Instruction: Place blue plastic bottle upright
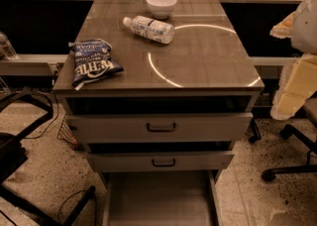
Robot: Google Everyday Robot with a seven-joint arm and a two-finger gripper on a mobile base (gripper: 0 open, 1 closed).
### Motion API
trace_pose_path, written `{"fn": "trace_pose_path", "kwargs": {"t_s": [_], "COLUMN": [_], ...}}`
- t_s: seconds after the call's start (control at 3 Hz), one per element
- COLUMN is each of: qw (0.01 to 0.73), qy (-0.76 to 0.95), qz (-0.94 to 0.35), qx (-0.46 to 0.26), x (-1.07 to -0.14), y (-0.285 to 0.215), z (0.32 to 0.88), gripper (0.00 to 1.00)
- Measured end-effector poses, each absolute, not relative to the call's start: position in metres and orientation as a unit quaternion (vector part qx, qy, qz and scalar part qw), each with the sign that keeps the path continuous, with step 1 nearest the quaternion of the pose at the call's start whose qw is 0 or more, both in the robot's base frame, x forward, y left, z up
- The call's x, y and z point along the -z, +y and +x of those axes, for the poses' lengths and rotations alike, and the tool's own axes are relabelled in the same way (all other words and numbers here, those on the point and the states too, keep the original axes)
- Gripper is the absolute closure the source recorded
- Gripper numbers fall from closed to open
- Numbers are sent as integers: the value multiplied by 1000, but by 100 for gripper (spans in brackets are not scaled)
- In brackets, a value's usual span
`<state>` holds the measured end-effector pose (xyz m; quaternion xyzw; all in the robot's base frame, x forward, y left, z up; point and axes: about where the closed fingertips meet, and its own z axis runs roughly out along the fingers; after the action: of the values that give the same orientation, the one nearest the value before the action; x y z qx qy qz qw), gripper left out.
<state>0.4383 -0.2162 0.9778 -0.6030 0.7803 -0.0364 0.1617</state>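
The blue plastic bottle (148, 28) lies on its side on the grey table top (208, 66), towards the back. Its white cap points left and its pale speckled label faces up. It lies just in front of a white bowl (161, 5). My arm shows as pale white and cream parts at the right edge of the view. The gripper (284, 28) is off the table's right side, far from the bottle and touching nothing on the table.
A dark blue chip bag (92, 63) lies at the table's front left corner. Below the top, two drawers (161, 127) stand partly pulled out. An office chair base (290, 163) is at the right, a dark chair (20, 141) at the left, and a counter behind.
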Motion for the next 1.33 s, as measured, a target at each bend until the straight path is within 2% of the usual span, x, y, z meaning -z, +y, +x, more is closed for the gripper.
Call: {"fn": "trace_pose_path", "kwargs": {"t_s": [0.33, 0.67, 1.0, 1.33], "qw": [162, 196, 230, 232], "qy": [780, 772, 779, 781], "qz": [-603, -603, -581, -575], "qx": [36, 40, 42, 72], "x": [-978, -986, -998, -1013], "y": [-216, -203, -181, -153], "z": [438, 472, 567, 635], "gripper": [0, 0, 0, 0]}}
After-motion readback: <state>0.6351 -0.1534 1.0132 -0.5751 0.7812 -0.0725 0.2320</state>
